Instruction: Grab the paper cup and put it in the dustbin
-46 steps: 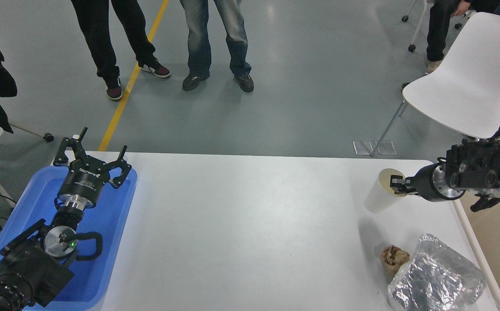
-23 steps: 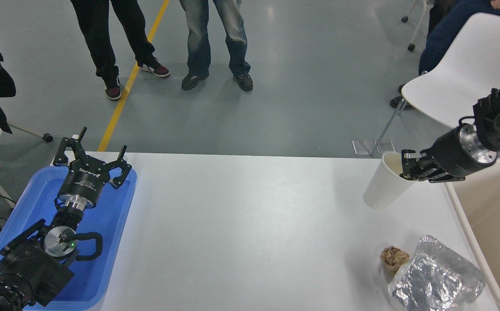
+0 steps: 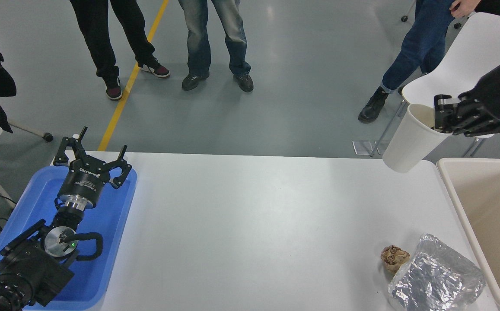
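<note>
The white paper cup (image 3: pixel 409 140) hangs tilted in the air above the table's far right corner, its rim pinched by my right gripper (image 3: pixel 441 117), which is shut on it. The beige dustbin (image 3: pixel 453 190) stands at the right edge of the table, just below and to the right of the cup. My left gripper (image 3: pixel 89 156) is parked open over the blue tray at the lower left.
A crumpled brown paper ball (image 3: pixel 394 257) and a crinkled foil bag (image 3: pixel 437 276) lie near the table's front right. The blue tray (image 3: pixel 111 220) sits at the left. A white chair (image 3: pixel 470 60) and people's legs (image 3: pixel 215 39) are beyond the table.
My right gripper has lifted the cup up off the table and carried it up and to the right, towards the dustbin. The left arm has not moved. A person stepped in at the top right.
</note>
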